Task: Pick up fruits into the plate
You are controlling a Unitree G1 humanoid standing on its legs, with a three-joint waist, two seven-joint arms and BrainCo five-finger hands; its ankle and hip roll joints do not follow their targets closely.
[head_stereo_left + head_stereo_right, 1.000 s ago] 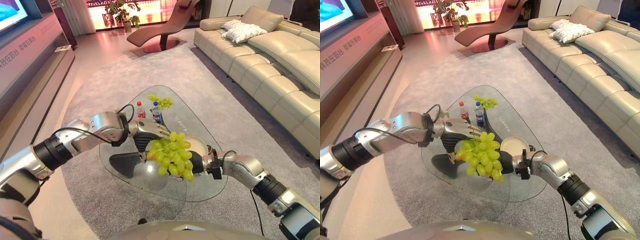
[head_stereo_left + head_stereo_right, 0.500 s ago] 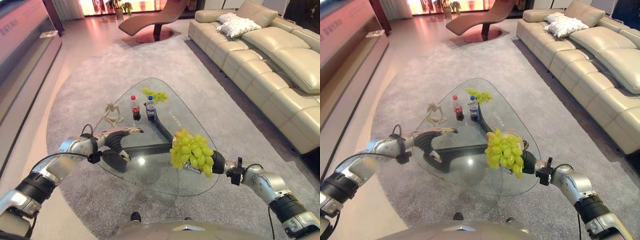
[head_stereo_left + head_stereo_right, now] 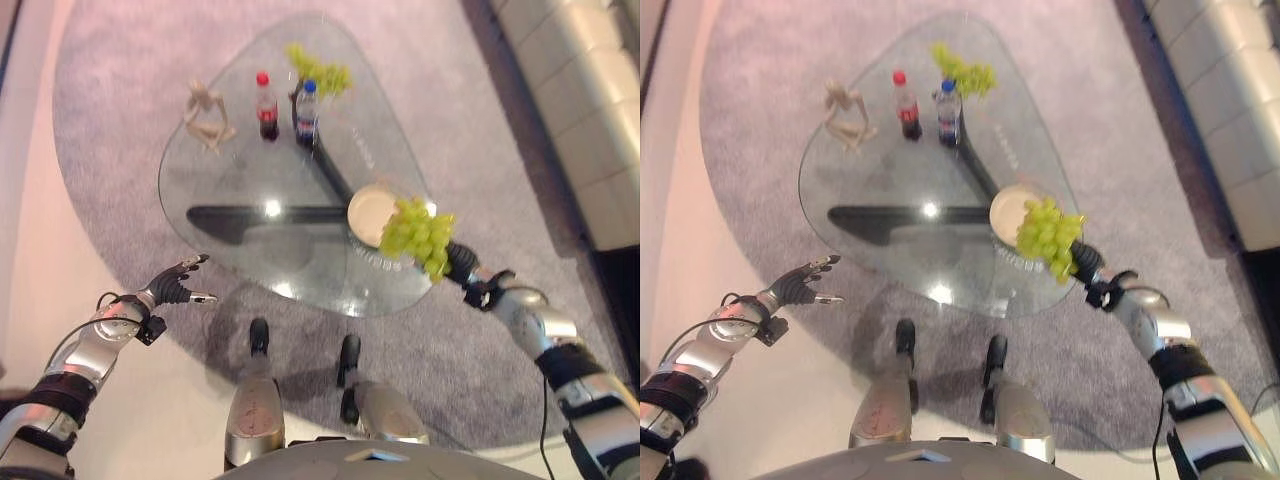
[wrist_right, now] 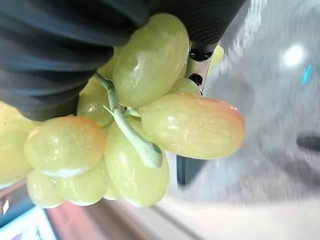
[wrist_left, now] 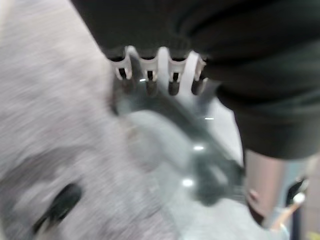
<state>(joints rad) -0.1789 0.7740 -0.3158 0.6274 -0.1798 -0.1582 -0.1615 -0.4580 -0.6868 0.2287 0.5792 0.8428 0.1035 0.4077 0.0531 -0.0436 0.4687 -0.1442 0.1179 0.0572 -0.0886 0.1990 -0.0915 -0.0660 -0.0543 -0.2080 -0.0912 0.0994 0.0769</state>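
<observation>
Right robot hand [image 3: 458,266] clutches grapes [image 3: 420,232] beside plate [image 3: 369,212].

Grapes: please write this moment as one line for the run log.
right hand: holds grapes at plate edge | left hand: open, off table | second bunch: on table, far end

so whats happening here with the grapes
The robot's right hand is holding a bunch of green grapes over the near right edge of the glass table, right beside the plate and partly overlapping it. The grapes are not set down on it yet. A second bunch of grapes lies at the far end of the table, by two bottles and a small figurine. The left hand hangs open off the table's near left side, holding nothing.
</observation>
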